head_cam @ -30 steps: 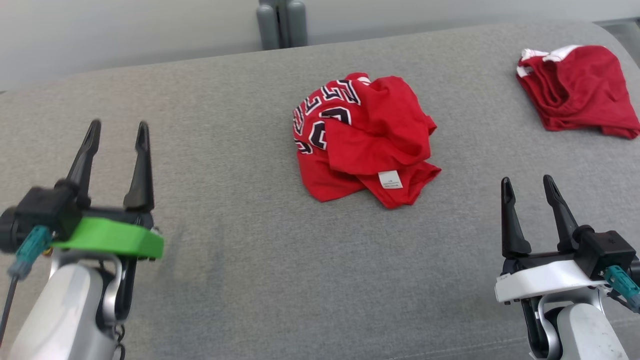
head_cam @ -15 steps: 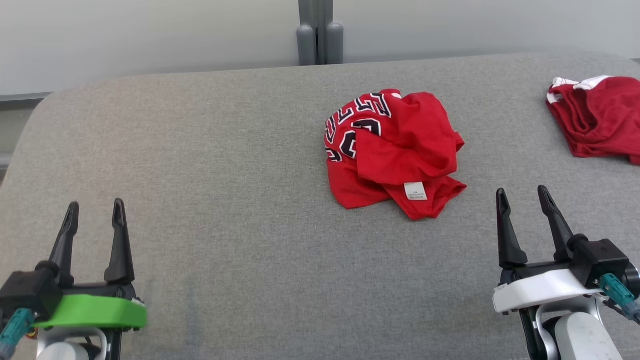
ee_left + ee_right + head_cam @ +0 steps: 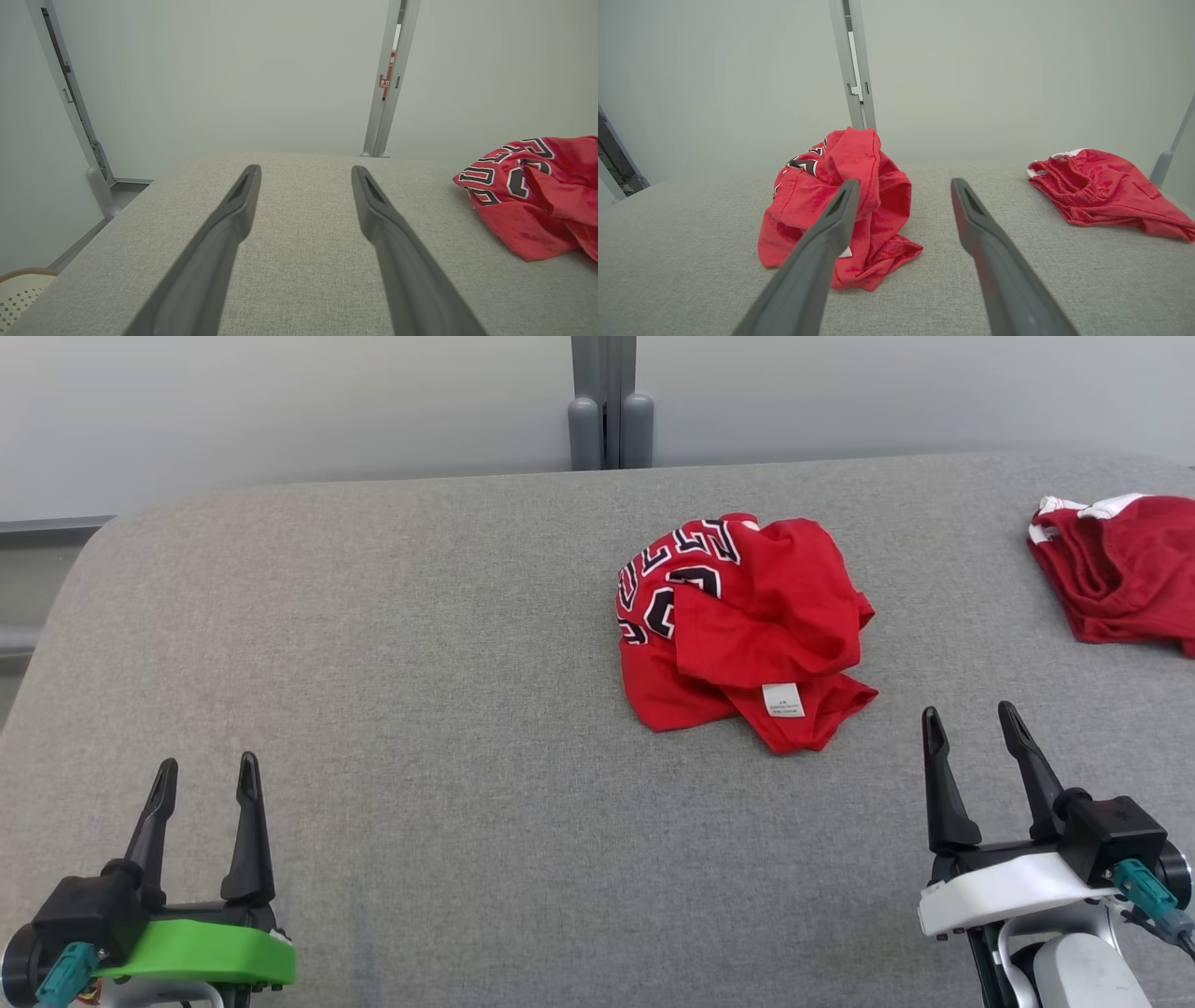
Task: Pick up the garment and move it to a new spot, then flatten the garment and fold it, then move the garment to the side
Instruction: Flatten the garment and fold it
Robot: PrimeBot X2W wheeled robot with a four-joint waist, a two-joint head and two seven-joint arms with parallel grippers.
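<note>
Barely legible lettering (image 3: 693, 539) on crumpled garment (image 3: 766, 616), perhaps numerals.

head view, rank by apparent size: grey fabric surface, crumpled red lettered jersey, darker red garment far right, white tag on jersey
1. Grey fabric surface
2. Crumpled bright red jersey with black-and-white lettering
3. Darker red garment with white trim, cut off at the frame edge, so this rank is unsure
4. Small white tag

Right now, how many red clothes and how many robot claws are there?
Red clothes: 2, the crumpled jersey and the second red garment
Claws: 2, the left claw and the right claw, both open
Total: 4
</note>
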